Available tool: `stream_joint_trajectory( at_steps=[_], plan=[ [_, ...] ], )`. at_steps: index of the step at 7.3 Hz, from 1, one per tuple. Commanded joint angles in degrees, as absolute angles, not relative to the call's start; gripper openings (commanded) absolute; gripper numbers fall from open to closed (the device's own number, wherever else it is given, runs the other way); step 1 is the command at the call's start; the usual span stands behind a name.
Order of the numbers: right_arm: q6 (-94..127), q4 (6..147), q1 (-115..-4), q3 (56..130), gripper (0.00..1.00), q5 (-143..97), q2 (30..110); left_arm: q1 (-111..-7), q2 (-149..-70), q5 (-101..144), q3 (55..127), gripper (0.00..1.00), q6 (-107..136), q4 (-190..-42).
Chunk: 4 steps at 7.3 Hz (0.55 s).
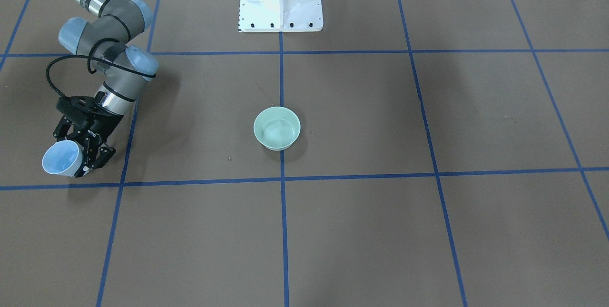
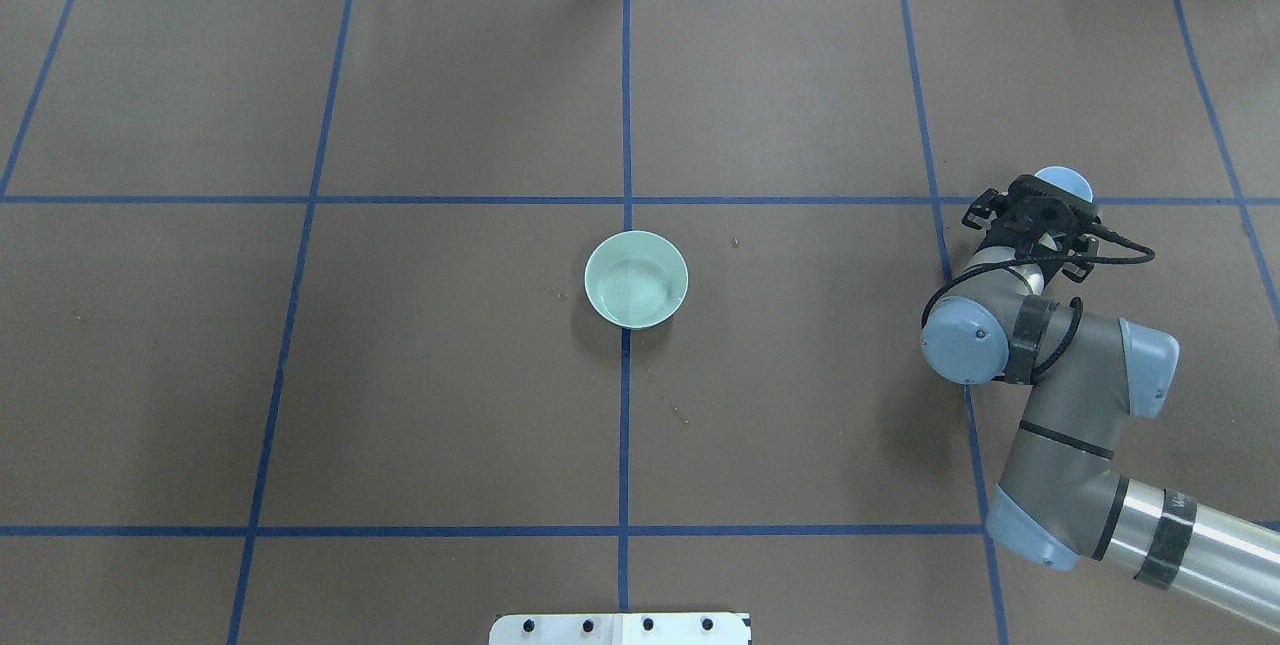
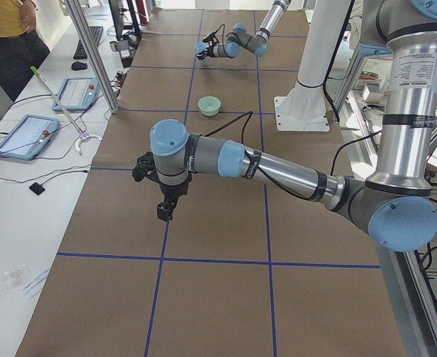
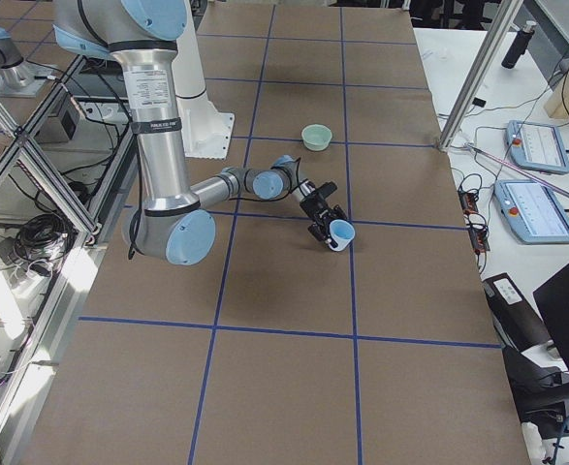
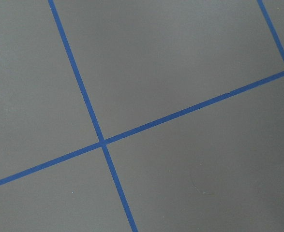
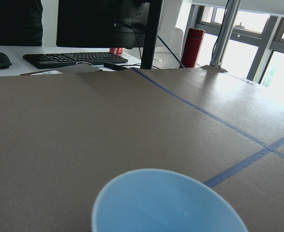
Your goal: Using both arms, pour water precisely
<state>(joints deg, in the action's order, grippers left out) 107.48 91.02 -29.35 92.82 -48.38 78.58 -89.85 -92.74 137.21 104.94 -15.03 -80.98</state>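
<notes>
My right gripper (image 1: 82, 155) is shut on a light-blue cup (image 1: 61, 158) around its body, low over the table at my far right. The cup also shows in the overhead view (image 2: 1065, 183), the exterior right view (image 4: 341, 232) and the right wrist view (image 6: 166, 203); I cannot make out water in it. A pale green bowl (image 1: 277, 128) stands at the table's middle (image 2: 636, 279), with faint glints of water (image 2: 634, 287) inside. My left gripper (image 3: 162, 204) hangs over bare table far to my left, empty; it is wide open.
The white pedestal (image 1: 280, 2) stands behind the bowl. Blue tape lines (image 5: 102, 142) grid the brown table. Desks with tablets (image 3: 26, 134), a keyboard (image 6: 74, 59) and metal posts (image 4: 468, 82) line the operators' side.
</notes>
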Motion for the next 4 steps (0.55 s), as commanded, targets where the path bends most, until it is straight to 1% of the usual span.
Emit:
stream_joint_trajectory(
  at_steps=[1,2,3,4],
  plan=[
    [106.44,90.97,-30.49,93.77,0.0,-45.54,79.01,-89.82,-92.46,137.2,105.12,1.0,-15.03,-80.95],
    [104.09,90.71,-30.76,94.82,0.0,-43.35,79.45,-89.82,-92.46,137.2,105.03,1.0,-15.03,-80.95],
    [102.15,90.09,-30.67,98.4,0.0,-41.85,82.32,-89.82,-92.46,137.2,105.03,1.0,-15.03,-80.95],
    [100.39,90.0,-30.59,103.66,0.0,-40.97,85.31,-89.82,-92.46,137.2,104.86,1.0,-15.03,-80.95]
  ],
)
